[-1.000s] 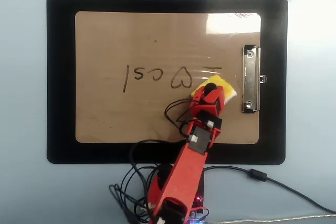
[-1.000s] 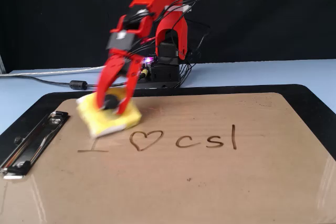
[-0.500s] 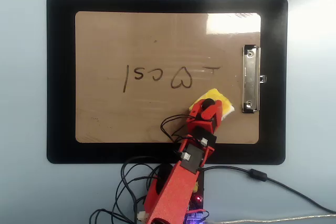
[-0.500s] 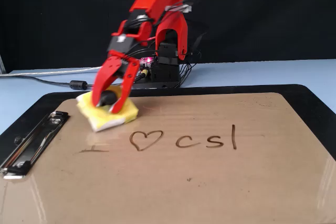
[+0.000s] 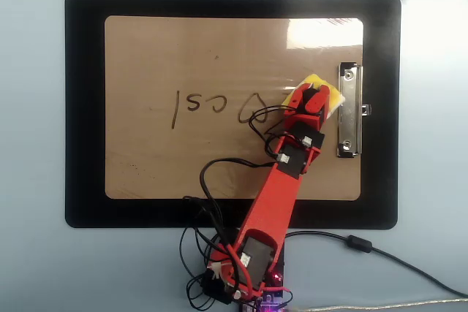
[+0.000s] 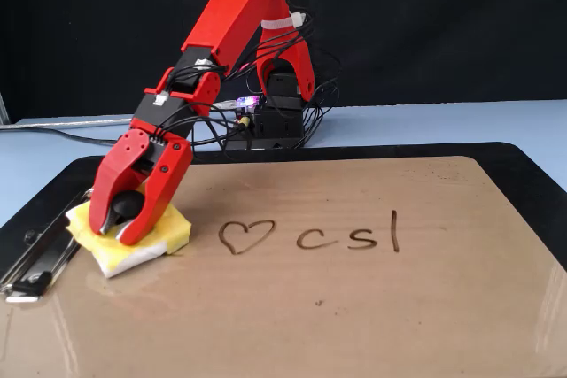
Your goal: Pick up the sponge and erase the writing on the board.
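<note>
Fixed view: yellow sponge (image 6: 133, 236) w/ white underlayer, black knob in red pincer (image 6: 124, 223), on brown board (image 6: 354, 307).

Gripper (image 6: 124, 223) clamped, arm outstretched.

Glare is being thrown off the glossy, smooth brown rectangular board (image 6: 372, 307), while a porous foam look is being shown by the square yellow sponge (image 6: 174, 229) and a shiny metal finish by the silver clip (image 5: 349, 111).
</note>
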